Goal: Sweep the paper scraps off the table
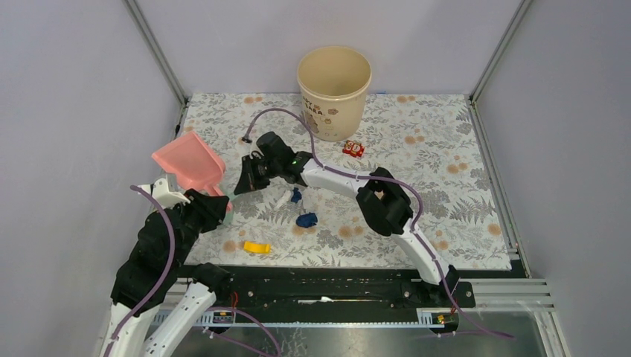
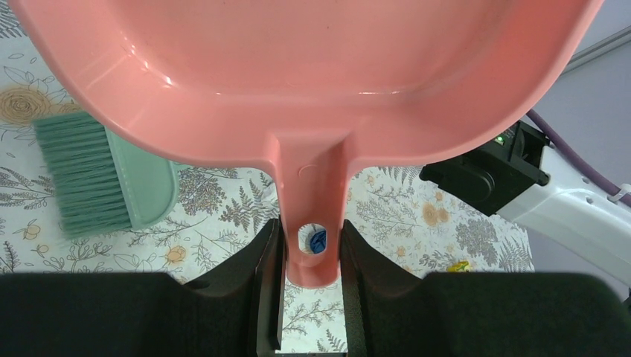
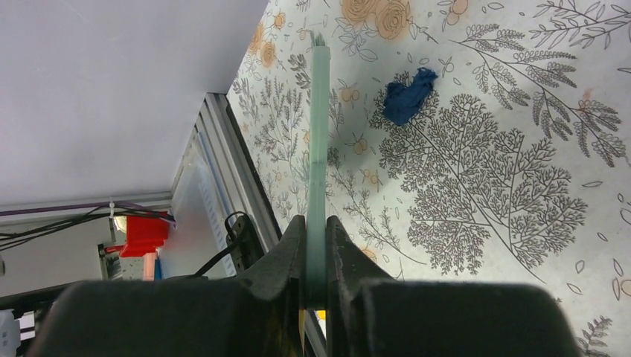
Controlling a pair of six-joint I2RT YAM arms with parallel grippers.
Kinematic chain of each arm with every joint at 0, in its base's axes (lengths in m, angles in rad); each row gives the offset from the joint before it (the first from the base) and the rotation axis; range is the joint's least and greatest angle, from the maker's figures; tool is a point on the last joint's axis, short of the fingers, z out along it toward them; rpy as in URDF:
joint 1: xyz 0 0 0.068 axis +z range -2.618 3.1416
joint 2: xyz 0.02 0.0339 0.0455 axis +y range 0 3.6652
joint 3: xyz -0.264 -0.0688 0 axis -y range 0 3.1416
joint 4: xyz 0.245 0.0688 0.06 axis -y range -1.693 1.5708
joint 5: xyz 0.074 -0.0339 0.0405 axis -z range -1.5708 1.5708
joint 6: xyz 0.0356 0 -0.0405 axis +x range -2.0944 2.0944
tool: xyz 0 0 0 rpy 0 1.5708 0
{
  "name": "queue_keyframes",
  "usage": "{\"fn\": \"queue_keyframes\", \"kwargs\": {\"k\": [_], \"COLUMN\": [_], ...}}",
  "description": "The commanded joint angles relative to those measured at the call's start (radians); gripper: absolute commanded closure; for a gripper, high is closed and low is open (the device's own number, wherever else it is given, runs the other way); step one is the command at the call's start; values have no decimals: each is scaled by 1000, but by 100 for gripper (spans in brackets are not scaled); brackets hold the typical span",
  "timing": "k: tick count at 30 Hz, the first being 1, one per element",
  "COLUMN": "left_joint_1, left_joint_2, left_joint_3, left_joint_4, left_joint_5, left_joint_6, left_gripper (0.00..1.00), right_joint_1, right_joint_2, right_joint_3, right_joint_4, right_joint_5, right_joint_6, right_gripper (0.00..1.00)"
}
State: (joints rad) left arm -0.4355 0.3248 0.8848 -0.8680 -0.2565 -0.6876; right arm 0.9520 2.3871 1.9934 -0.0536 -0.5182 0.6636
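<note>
Getting pinched by the left gripper, the pink dustpan is held left of the paper scraps, green brush squeezed in the right gripper, probably so they're swept in.

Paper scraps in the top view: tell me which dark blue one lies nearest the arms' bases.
The larger crumpled scrap; the smaller dark scrap lies farther back, beside the light strip.

At table far edge, bucket; dustpan left, brush near it, paper scraps centre; cubes before bucket
</note>
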Motion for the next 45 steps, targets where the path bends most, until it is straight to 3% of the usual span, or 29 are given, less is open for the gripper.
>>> {"fn": "queue_keyframes", "kwargs": {"k": [1,11,22,24,25,26,27,28,29,37,45], "left_joint_1": [3,3,3,3,3,3,3,3,3,3,4], "left_joint_2": [4,37,68,74,74,74,73,73,71,63,62], "left_joint_3": [60,148,165,166,165,164,162,162,163,160,155], "left_joint_4": [17,-54,-68,-66,-64,-60,-57,-55,-55,-56,-56], "left_joint_5": [-1,21,60,60,61,62,64,66,67,82,104], "left_joint_6": [14,37,50,48,47,46,42,38,35,23,10], "left_gripper": [100,100,100,100,100,100,100,100,100,100,100], "right_joint_1": [-22,-141,-303,-296,-283,-268,-253,-242,-231,-134,-45], "right_joint_2": [-127,-442,-722,-733,-730,-724,-713,-697,-680,-468,-203], "right_joint_3": [-88,-492,-746,-736,-722,-703,-680,-658,-635,-476,-211], "right_joint_4": [43,43,43,43,43,43,-36,-38,-28,78,186], "right_joint_5": [-18,-18,-18,-18,-18,228,214,207,193,81,9], "right_joint_6": [8,8,8,8,-119,-60,-55,-52,-46,50,200], "right_gripper": [100,100,100,100,100,100,76,98,100,100,100]}}
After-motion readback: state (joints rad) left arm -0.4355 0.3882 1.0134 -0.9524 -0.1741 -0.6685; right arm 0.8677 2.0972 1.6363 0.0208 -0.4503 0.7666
